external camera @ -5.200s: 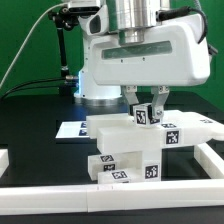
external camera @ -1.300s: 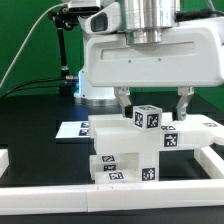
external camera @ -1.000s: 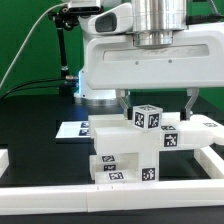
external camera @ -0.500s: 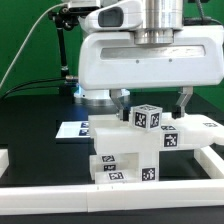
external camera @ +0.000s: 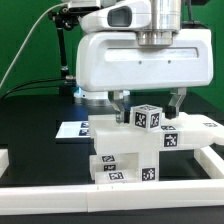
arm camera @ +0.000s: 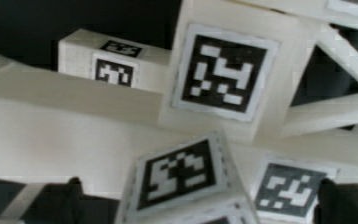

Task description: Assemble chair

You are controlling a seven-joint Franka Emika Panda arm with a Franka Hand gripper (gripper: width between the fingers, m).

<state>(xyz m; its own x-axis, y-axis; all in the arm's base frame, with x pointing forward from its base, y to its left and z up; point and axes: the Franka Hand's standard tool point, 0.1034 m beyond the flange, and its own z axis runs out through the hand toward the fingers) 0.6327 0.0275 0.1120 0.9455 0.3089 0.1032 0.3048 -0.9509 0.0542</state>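
Scene: A black worktop (external camera: 40, 115) filled the exterior view, with a low white rail (external camera: 214, 164) along its near and right edges as that view showed them.
Task's thing: The partly built chair (external camera: 115, 140) sat near the middle of the worktop, just inside the rail. It was a stack of matte white blocks and a flat slab, with several black-and-white tags facing the camera.
Top piece: A small cube (external camera: 148, 117) with a tag on its face stood upright on the slab. It sat near the middle of the stack.
Gripper: The gripper (external camera: 150, 109) hung straight down over the cube with its jaws spread wide. One of its dark fingers (external camera: 121, 106) stood on each side of the cube with a gap showing, so it held nothing.
Wrist view: Close, blurred tags and white block faces filled this picture. No contact could be made out there.
Background: The marker board (external camera: 70, 130) lay flat on the worktop behind the stack, toward the exterior view's left.
Step in hand: Judging by the pose, the arm was either about to grasp the cube or had just set it down. The pictures did not settle which.
Next move: A grasp would call for lowering a little and closing squarely on the cube's two side faces. A release would call for a straight lift that did not nudge the cube.
Risk: An off-centre squeeze could twist the cube or shift the stack under it.
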